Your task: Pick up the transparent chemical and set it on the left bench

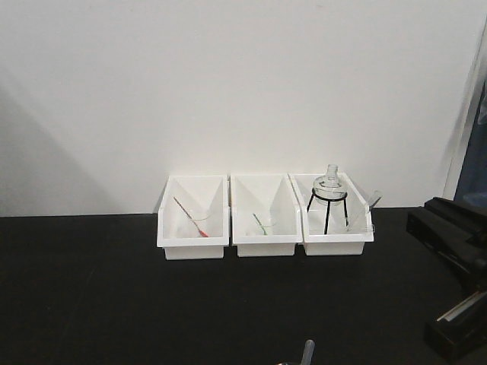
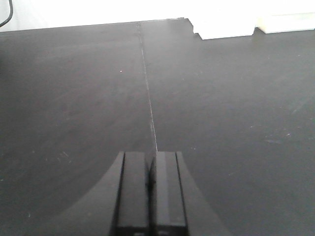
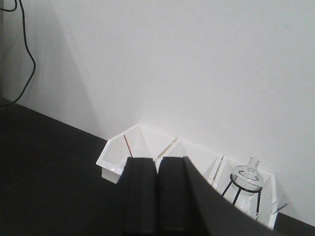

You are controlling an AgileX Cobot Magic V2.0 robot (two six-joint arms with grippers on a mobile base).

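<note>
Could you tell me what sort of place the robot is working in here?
Probably a chemistry lab: a round glass flask on a black tripod, white bins holding glassware with pipettes, and a black worktop against a plain white wall.

Surface [image 1: 91, 289]: black, matt, smooth, with faint scuffs and a thin seam line [image 2: 149, 98] in the left wrist view. Three bins [image 1: 192, 245]: white plastic, smooth, slight sheen on the walls. Round flask [image 1: 329, 185]: clear glass, glossy. Tripod [image 1: 326, 209] under it: thin black legs, likely metal. Beaker [image 1: 359, 217]: clear and glossy, hard to make out. Left hand [image 2: 152, 194] and right hand [image 3: 157, 196]: black, matt, smooth fingers. Wall [image 1: 228, 76]: white, matt, even.
</note>
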